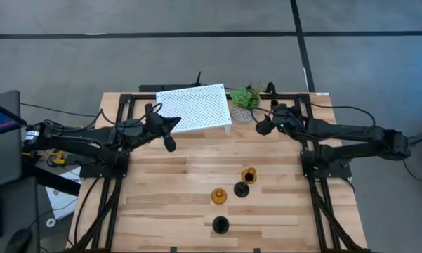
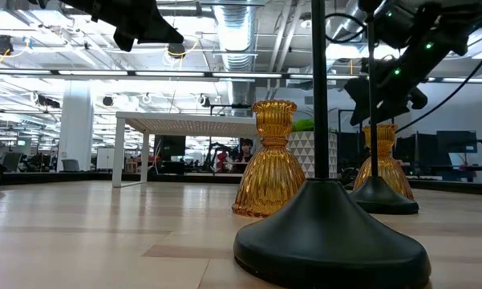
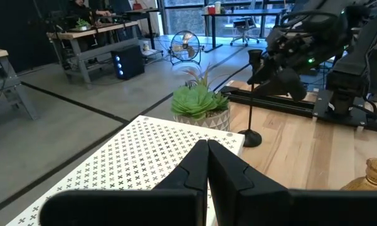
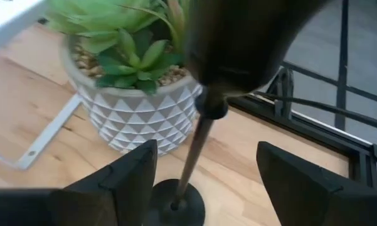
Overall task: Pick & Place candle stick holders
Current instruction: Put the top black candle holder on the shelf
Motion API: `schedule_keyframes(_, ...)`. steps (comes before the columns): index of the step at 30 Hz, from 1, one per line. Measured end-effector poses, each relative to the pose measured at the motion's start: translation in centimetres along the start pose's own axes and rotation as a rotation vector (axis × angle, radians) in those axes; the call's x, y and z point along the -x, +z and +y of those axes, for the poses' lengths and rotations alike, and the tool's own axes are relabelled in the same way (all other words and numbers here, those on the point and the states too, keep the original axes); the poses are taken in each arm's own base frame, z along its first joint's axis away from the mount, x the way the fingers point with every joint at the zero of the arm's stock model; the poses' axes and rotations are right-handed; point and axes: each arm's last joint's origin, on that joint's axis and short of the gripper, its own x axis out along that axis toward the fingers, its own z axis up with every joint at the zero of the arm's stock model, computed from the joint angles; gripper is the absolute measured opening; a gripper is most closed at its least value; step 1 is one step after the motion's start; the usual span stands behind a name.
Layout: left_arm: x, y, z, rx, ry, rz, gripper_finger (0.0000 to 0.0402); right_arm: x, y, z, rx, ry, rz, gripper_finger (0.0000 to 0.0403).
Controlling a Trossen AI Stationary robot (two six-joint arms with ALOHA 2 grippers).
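Right tool (image 4: 207,172) stands open astride a black holder's stem (image 4: 191,157); potted plant (image 4: 128,88) crowds just ahead. White perforated stand (image 3: 132,163) lies directly under the left tool (image 3: 207,169).

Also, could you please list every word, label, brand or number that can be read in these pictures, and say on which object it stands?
None can be read.
White perforated stand: only a pattern of small cross-shaped holes, no text.
Plant pot: a triangle pattern, no label.
Candle stick holders: no visible marking.
Monitors in the room behind the table: too small and blurred to read.
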Motion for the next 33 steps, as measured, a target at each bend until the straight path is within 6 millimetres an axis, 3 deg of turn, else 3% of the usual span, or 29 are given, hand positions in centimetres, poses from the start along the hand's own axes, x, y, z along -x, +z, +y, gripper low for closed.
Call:
schedule_keyframes(9, -0.01, -0.01, -0.01, 0.0, 0.0, 0.001, 0.0008, -0.49, 0.59, 0.2, -0.05, 0.008, -0.042, 0.0213)
schedule_keyframes(21, -0.02, -0.04, -0.02, -0.001, 0.0, 0.002, 0.0008, -0.49, 0.54, 0.17, -0.045, 0.003, -0.039, 0.0076)
schedule_keyframes(28, -0.02, -0.04, -0.02, -0.001, 0.0, 0.002, 0.0008, -0.49, 0.48, 0.14, -0.041, -0.003, -0.035, 0.0018)
schedule_keyframes(33, -0.02, -0.03, -0.02, -0.001, 0.0, 0.001, 0.0008, -0.27, 0.42, 0.35, -0.034, 0.009, -0.04, 0.0009)
